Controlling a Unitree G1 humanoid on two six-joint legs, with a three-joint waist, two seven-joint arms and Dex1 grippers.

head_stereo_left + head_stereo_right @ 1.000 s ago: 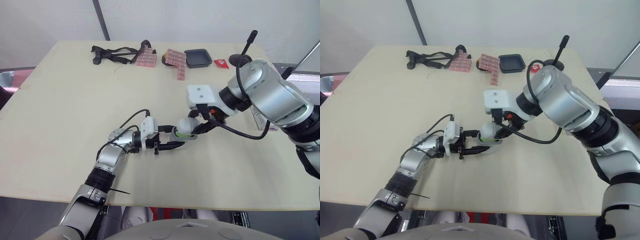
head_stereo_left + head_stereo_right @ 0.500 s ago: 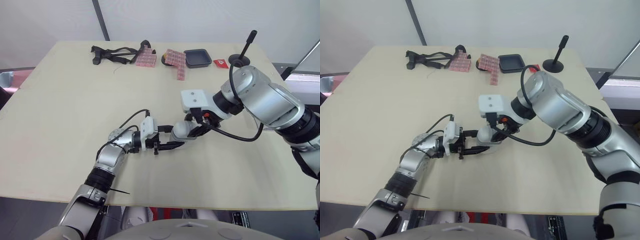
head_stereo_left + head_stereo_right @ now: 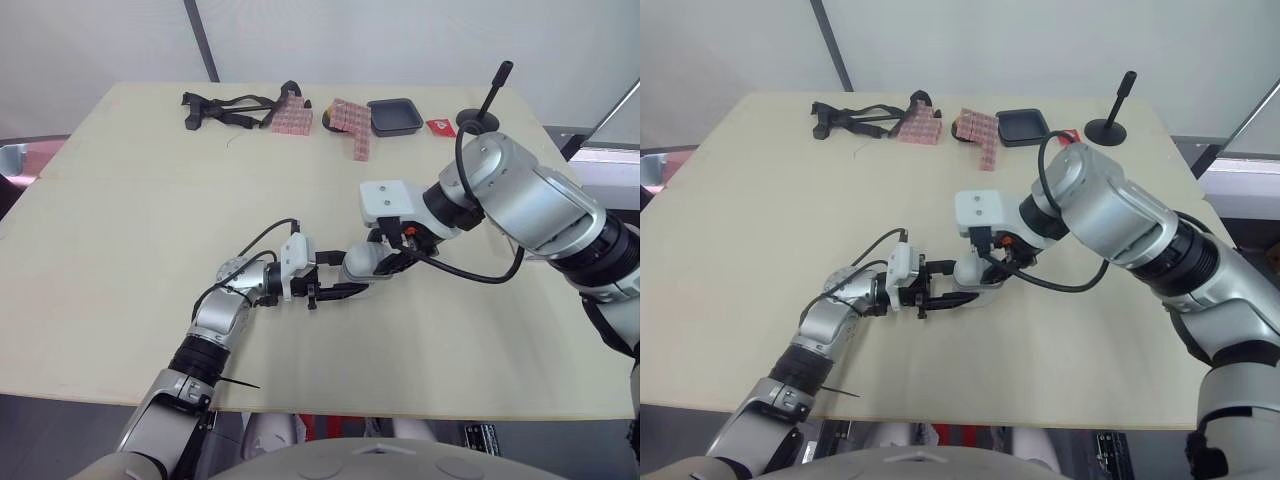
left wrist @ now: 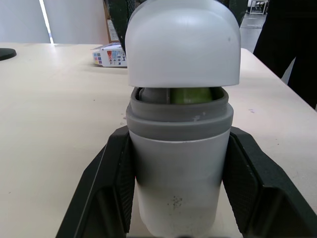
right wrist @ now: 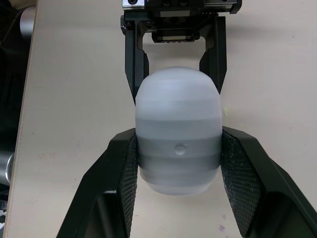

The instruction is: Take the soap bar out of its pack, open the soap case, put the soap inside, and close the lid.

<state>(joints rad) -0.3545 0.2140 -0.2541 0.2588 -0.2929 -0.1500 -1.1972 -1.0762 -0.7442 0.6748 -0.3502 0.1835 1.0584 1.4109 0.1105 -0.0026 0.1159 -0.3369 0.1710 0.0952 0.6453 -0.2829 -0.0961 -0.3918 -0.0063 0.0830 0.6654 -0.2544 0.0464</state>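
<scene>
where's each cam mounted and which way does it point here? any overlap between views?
Left eye: on the head, facing forward and down over the table; both arms show, left gripper and right gripper meeting at the case.
Right eye: same head, same scene, slightly offset.
Left wrist: looks along the left gripper's fingers, shut on the case; lid at its open end, green soap in the gap.
Right wrist: looks along the right gripper's fingers, shut on the lid; left gripper beyond.
Shared: both wrist views see the lid, from opposite ends.

The table holds black straps, a black tray and a stand.
</scene>
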